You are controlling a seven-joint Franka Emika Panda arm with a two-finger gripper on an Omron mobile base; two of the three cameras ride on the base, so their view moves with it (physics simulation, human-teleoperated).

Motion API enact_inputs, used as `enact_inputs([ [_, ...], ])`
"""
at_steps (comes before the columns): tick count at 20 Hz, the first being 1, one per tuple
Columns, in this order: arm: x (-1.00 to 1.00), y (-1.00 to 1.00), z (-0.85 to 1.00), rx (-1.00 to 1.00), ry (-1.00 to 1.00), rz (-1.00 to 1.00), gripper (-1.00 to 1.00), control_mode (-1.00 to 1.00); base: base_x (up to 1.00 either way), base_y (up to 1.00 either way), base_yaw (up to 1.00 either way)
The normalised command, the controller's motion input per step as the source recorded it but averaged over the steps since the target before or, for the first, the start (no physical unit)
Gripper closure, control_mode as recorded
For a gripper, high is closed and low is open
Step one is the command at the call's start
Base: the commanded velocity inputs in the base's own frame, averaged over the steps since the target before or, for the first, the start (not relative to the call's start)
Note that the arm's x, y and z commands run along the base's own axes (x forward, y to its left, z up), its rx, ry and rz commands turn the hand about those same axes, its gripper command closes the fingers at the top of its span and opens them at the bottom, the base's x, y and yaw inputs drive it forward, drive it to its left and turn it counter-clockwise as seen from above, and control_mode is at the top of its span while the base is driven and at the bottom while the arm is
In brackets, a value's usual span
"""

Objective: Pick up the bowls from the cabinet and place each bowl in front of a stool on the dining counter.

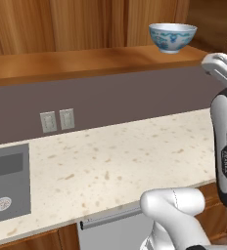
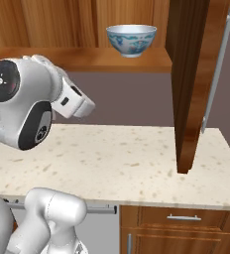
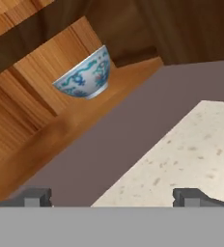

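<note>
The deep white bowl with a blue-green painted pattern (image 1: 172, 37) (image 2: 131, 40) (image 3: 85, 76) stands upright on the plank shelf of the reddish-brown wooden wall cabinet (image 1: 76, 61) (image 2: 137, 59) (image 3: 46, 135), near the shelf's front edge. It sits above and ahead of the two-finger claw (image 3: 113, 197), well apart from it and touching nothing but the shelf. In the hand view the claw's two dark fingertips (image 3: 189, 197) stand wide apart with nothing between them, and the bowl appears tilted up and to the left of the gap. Below the claw lies the beige speckled stone counter (image 1: 120, 156) (image 2: 117, 163) (image 3: 191, 154), with a grey sink (image 1: 5, 183) set in its far left. The grey-brown back wall (image 1: 135, 102) (image 3: 128, 130) rises between counter and shelf, carrying two pale outlets (image 1: 57, 120). To the claw's right, the cabinet's open wooden door (image 2: 191, 84) hangs down over the counter.
</note>
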Motion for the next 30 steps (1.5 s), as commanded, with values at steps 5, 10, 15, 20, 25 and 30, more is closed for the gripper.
enact_inputs([
  [5,0.0,0.0,0.65,0.07,-0.14,-0.16,-1.0,-1.0,0.0,0.0,0.0],
  [10,0.0,0.0,0.63,0.02,0.01,-0.04,-1.0,-1.0,0.0,0.0,0.0],
  [15,0.11,0.0,0.1,0.0,0.03,-0.01,-1.0,-1.0,0.0,0.0,0.0],
  [20,0.25,-0.14,-0.06,0.0,0.0,0.0,-1.0,-1.0,0.0,0.0,0.0],
  [25,0.52,-0.14,0.02,0.05,0.09,0.01,-1.0,-1.0,0.0,0.0,0.0],
  [30,0.55,0.0,0.03,0.0,0.1,0.03,-1.0,-1.0,0.0,0.0,0.0],
])
